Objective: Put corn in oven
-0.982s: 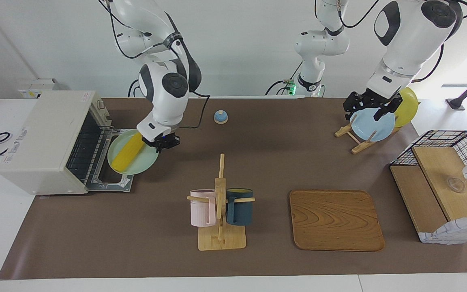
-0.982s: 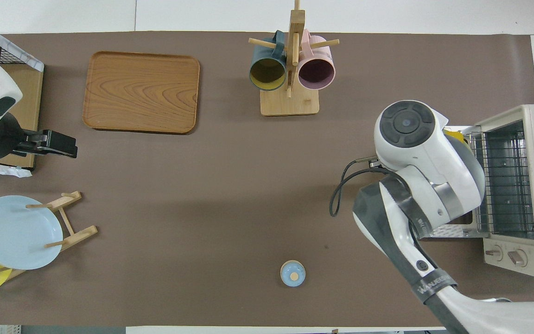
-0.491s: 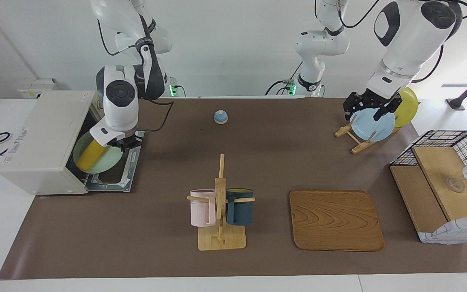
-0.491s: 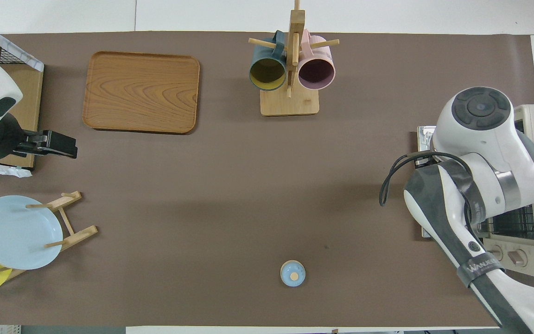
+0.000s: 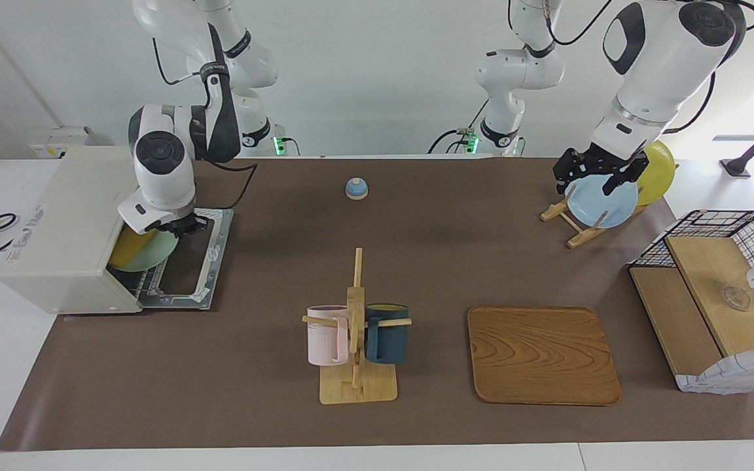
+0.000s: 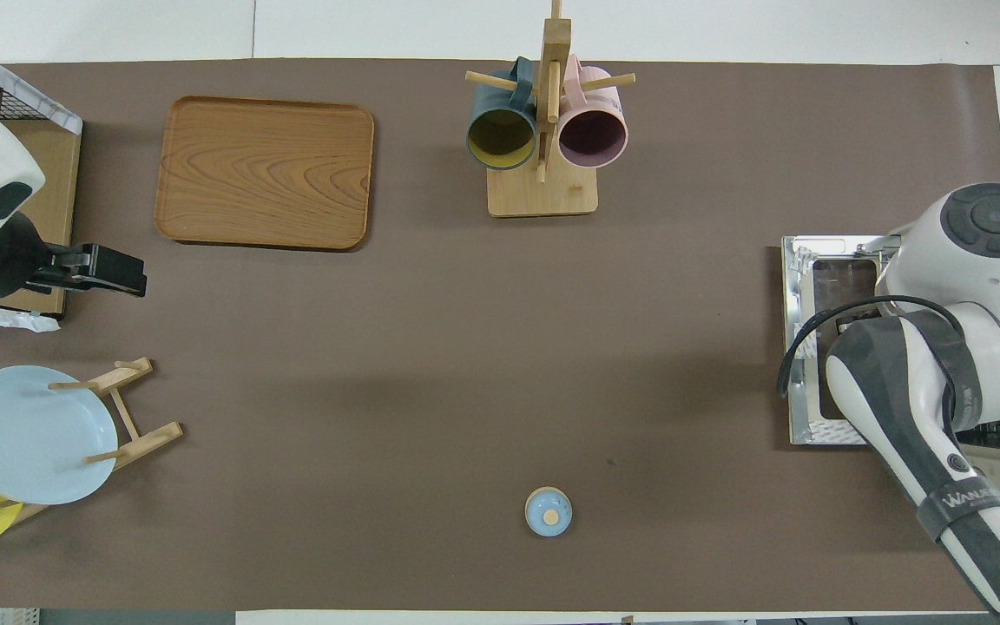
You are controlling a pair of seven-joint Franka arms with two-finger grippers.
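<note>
At the oven (image 5: 66, 226) mouth, the right gripper (image 5: 177, 227) pinches a green plate (image 5: 148, 252) carrying the corn (image 5: 129, 243) — stiff, light, apt to roll — while the idle left gripper (image 5: 592, 171) hangs unclenched beside the plate rack (image 5: 570, 219).

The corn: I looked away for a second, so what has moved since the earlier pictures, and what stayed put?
The right end effector, shut on the green plate, carried plate and corn from over the open door into the oven; both now sit partly inside its mouth. The grip has not been let go. The left end effector stayed open beside the blue plate; everything else is unmoved.
</note>
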